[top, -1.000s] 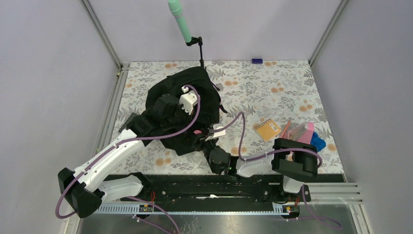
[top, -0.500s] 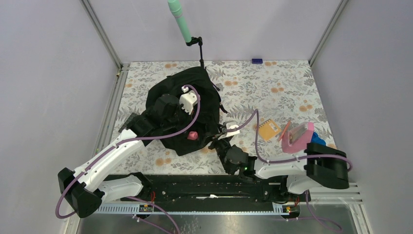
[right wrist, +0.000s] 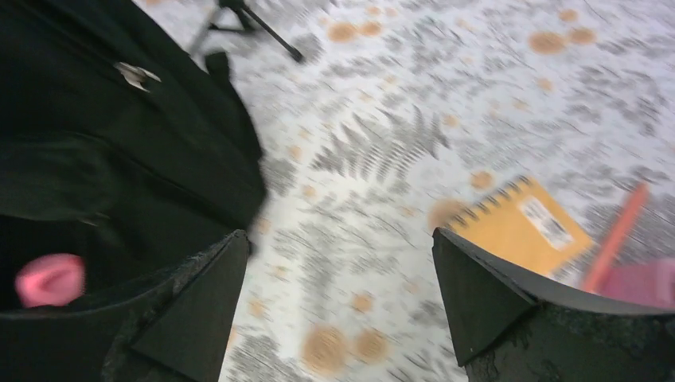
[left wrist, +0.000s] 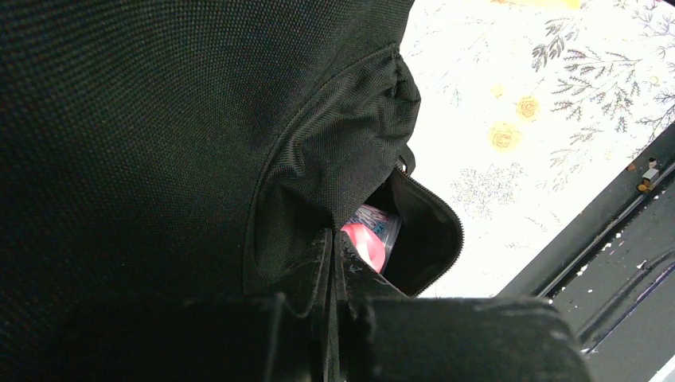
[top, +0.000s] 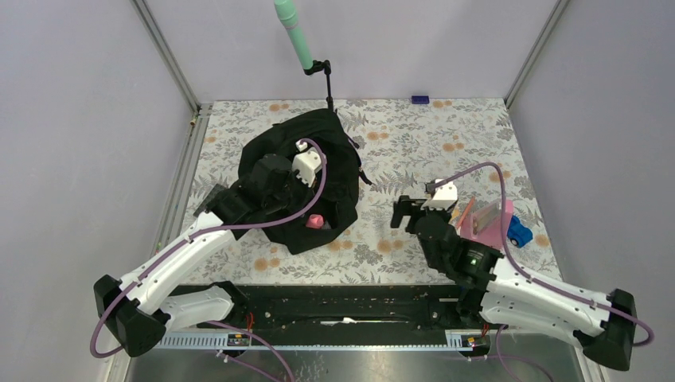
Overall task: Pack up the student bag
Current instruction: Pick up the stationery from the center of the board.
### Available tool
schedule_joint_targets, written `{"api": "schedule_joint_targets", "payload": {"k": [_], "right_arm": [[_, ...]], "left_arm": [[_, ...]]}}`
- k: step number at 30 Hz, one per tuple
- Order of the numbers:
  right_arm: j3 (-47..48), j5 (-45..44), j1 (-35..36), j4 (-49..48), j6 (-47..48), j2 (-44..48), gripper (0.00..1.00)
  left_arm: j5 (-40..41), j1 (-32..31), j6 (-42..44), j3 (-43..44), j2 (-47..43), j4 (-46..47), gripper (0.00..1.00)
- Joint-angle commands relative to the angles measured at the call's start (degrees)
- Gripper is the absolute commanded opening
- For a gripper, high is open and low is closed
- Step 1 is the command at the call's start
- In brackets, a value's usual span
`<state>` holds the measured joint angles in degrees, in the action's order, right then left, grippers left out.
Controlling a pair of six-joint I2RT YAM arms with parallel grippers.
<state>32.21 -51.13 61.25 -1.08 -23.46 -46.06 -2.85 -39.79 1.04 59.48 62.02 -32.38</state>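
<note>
Floral table (top: 446,135): right end effector (right wrist: 337,239) hovers agape near the student bag (top: 334,135).

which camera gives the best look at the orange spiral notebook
The right wrist view: the orange notebook lies on the table, spiral edge and label visible, though blurred. In the top view the right arm hides nearly all of it. The left wrist view shows the student bag, and only a sliver of the notebook.

The right pincer (top: 400,212) has opened and swung away from the student bag (top: 338,151).
</note>
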Motion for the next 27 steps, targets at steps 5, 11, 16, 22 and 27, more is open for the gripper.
{"api": "schedule_joint_targets", "payload": {"k": [5,11,16,22,27], "right_arm": [[5.64,10.64,-16.43,31.84,-6.36,-1.51,0.85],[8.37,18.90,-28.66,27.72,-2.88,-15.21,0.83],[16.53,23.44,-38.45,29.34,-2.11,-28.99,0.82],[24.36,26.61,-47.07,32.07,-3.12,-39.19,0.82],[28.94,26.36,-52.29,35.07,-2.99,-45.45,0.81]], "left_arm": [[2.65,0.16,0.71,-0.61,-3.80,6.76,0.00],[4.17,0.15,-0.30,-0.01,-5.09,6.05,0.00],[3.82,0.15,-0.86,0.09,-5.32,5.71,0.00],[3.12,0.15,-0.86,0.37,-5.74,5.66,0.00],[3.12,0.22,-0.86,0.18,-6.07,5.88,0.00]]}}
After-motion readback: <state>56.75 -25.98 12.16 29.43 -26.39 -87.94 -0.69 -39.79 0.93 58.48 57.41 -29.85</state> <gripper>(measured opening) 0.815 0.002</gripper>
